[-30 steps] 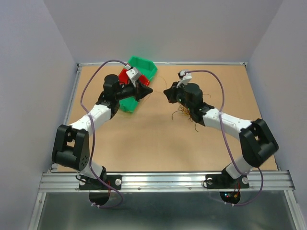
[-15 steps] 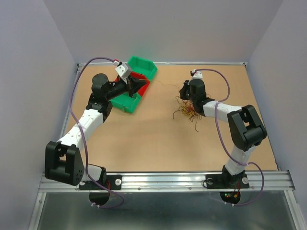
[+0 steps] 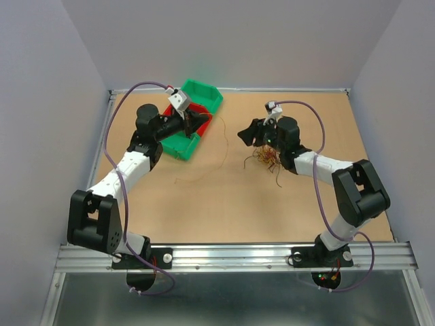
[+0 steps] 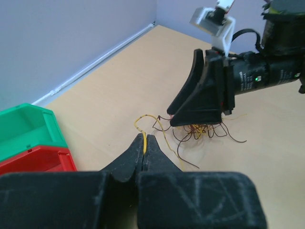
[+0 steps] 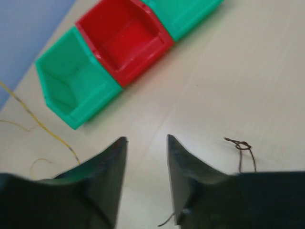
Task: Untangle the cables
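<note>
**Student:** The left gripper (image 4: 144, 143) first: how did its jaws stand?

**Instructor:** They were pressed together and pinched a single yellow cable (image 4: 162, 130) at the fingertips. The gripper hung above a row of three bins near the far-left corner of the table (image 3: 204, 217). The near green bin (image 3: 175, 146), the red bin (image 5: 124, 38) and the far green bin (image 3: 206, 95) touched side by side.

**Student:** Where did the pinched strand run?

**Instructor:** From the fingertips it looped up and then curved away. In the overhead view a thin line trailed from the gripper over the surface toward its middle. Whether its far end reached the clump could not be told.

**Student:** And to the right of it?

**Instructor:** The right gripper (image 5: 145, 140) stood over the far half of the surface, right of the middle, and pointed left toward the bins. Its jaws were spread, and bare surface and the end of a dark strand showed between them.

**Student:** Where were the rest of the cables?

**Instructor:** They lay in a loose clump (image 3: 267, 157) of red, orange, yellow and dark curls. The clump sat on the surface just beside the right gripper, on its near side, well apart from the bins. A few curly ends strayed out of it toward the near edge.

**Student:** Was anything lying alone?

**Instructor:** No. The right wrist view showed one dark brown strand (image 5: 240, 145) of the clump with a small knot at its end. It lay on the surface just beside the right-hand finger, apart from the yellow cable.
</note>
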You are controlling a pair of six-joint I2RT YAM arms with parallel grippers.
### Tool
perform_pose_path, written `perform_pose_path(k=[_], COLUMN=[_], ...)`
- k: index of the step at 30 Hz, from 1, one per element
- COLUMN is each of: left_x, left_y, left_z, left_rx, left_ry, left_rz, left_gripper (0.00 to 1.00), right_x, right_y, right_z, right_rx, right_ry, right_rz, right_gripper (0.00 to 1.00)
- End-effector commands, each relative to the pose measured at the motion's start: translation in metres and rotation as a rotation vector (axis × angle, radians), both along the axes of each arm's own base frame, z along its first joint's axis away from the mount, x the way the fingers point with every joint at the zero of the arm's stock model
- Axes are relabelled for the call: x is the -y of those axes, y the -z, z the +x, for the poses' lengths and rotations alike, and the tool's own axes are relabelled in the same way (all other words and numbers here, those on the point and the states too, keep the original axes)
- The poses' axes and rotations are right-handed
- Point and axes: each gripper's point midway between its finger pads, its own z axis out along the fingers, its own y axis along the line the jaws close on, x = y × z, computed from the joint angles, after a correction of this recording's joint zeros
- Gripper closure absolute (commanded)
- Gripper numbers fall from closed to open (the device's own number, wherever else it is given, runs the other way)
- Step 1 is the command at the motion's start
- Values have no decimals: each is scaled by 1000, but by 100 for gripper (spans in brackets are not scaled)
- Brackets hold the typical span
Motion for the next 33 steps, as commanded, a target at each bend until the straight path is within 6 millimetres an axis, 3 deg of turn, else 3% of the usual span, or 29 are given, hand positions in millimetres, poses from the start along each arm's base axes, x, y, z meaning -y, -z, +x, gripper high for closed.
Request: perform_pose_path(k=[1, 6, 11, 14, 22, 27, 33], left_x=[2, 0, -4, -5, -5, -5, -5], left_y=[-20, -27, -35, -38, -48, -55, -58], left_z=[-3, -9, -14, -16, -29, -37, -42], left_rx=[99, 126, 151, 157, 182, 198, 208], left_ry=[4, -5, -26, -30, -6, 5, 20], left_rz=[-4, -7, -18, -26, -44, -57, -62], left_gripper=[100, 100, 100, 100, 100, 100, 100], right_x=[-14, -23, -46, -52, -45, -41, -49], right_y=[-35, -26, -24, -25, -11, -3, 1], right_z=[-19, -22, -47, -49, -14, -2, 1], right_rx=[159, 167, 191, 216, 185, 161, 161], right_ry=[-133, -214, -423, -432, -245, -181, -201], right_rz=[25, 3, 25, 15, -21, -30, -29], right_gripper=[36, 32, 27, 24, 28, 30, 41])
